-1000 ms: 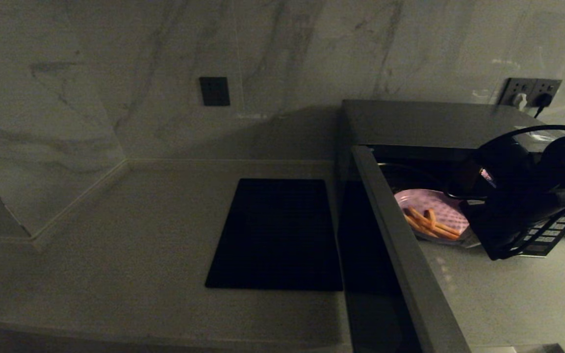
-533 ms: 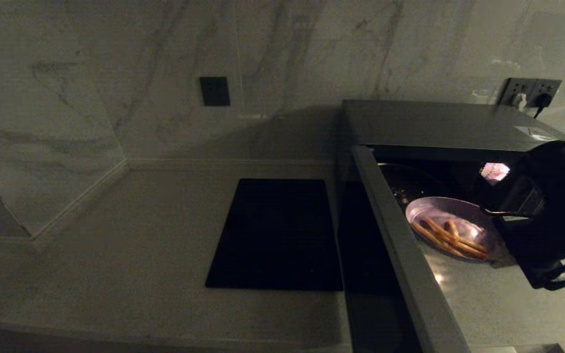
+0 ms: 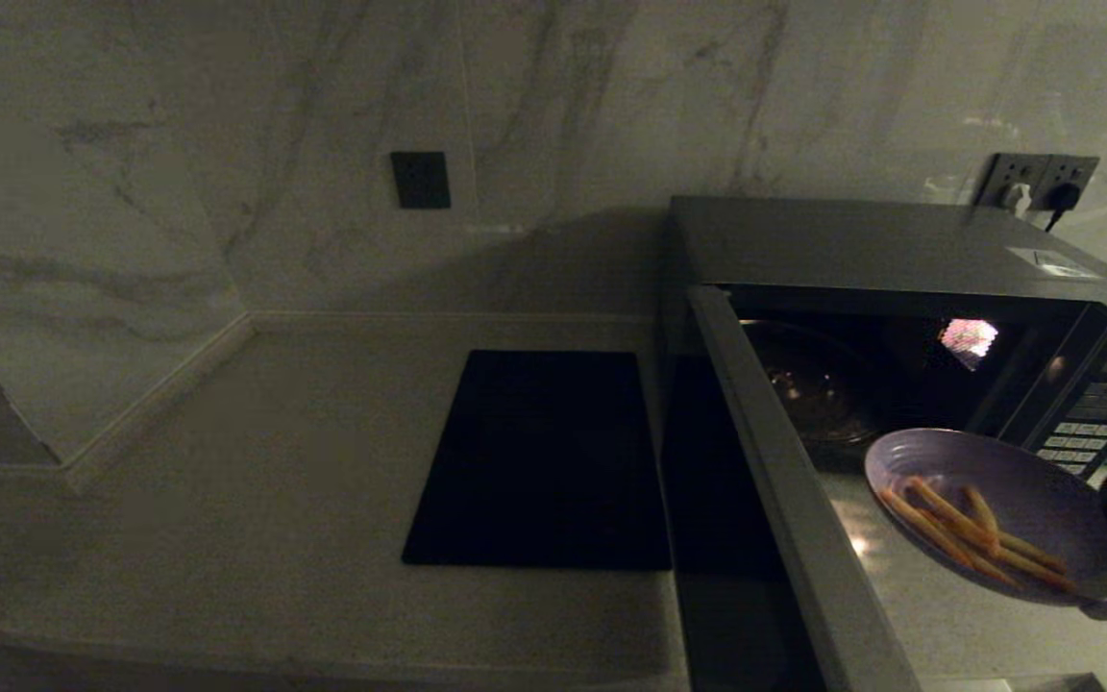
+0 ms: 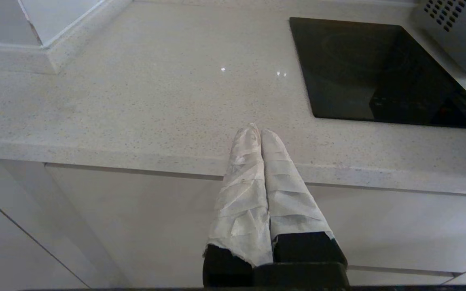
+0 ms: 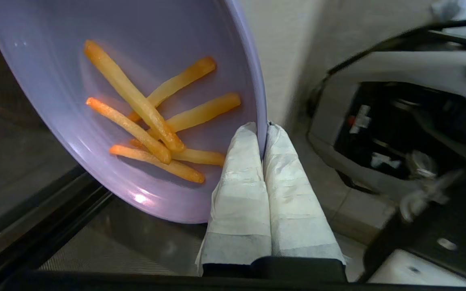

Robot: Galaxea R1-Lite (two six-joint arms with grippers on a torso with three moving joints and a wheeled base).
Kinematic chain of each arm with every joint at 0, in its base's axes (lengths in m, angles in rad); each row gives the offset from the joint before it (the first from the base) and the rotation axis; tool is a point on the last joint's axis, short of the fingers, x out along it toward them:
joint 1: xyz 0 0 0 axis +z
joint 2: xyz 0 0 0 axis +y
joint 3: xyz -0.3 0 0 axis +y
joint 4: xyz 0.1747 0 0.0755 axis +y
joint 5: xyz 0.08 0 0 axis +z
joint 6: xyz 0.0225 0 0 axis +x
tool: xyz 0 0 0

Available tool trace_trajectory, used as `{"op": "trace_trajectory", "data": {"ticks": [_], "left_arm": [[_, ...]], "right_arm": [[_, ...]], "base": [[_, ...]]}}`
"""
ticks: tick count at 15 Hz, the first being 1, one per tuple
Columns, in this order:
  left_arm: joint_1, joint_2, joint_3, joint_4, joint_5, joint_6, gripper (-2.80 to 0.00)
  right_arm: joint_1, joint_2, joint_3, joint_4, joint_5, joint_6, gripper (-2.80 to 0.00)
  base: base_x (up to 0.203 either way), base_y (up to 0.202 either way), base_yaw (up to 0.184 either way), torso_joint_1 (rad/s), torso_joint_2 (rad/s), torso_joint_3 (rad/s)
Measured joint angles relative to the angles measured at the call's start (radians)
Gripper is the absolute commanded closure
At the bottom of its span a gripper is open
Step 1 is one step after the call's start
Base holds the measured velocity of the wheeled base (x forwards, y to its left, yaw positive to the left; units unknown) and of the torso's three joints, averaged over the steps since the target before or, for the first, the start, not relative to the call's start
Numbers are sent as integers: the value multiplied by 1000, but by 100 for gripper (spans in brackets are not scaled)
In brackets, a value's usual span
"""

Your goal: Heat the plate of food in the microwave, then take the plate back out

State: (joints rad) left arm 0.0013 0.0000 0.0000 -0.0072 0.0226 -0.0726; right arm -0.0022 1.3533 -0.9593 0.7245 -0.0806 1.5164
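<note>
Smooth gloss, speckled stone and cloth-wrapped fingers

The plate of food looks glossy and smooth; the microwave has a matt grey metal top; the counter is polished speckled stone, the wall veined marble; the black slab is shiny glass; both grippers' fingers wear creased white cloth tape.

One brand name reads, cut off at the picture's edge: "Pana…", in pale letters on the microwave, above its button panel.

A home kitchen: a speckled stone counter with a marble-look wall, a built-in hob, a microwave and wall sockets.
</note>
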Motion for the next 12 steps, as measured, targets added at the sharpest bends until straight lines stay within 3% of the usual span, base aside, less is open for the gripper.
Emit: {"op": "trace_trajectory", "data": {"ticks": [5, 8, 12], "left_arm": [[0, 0, 0, 0, 0, -1, 0], [0, 0, 0, 0, 0, 0, 0], [0, 0, 0, 0, 0, 0, 0]], "right_arm": [[-184, -68, 20, 23, 0, -11, 0], [-324, -68, 14, 41, 0, -71, 0], [-452, -18, 6, 72, -1, -152, 0]], "base": [[0, 0, 0, 0, 0, 0], [0, 0, 0, 0, 0, 0], [0, 0, 0, 0, 0, 0]]}}
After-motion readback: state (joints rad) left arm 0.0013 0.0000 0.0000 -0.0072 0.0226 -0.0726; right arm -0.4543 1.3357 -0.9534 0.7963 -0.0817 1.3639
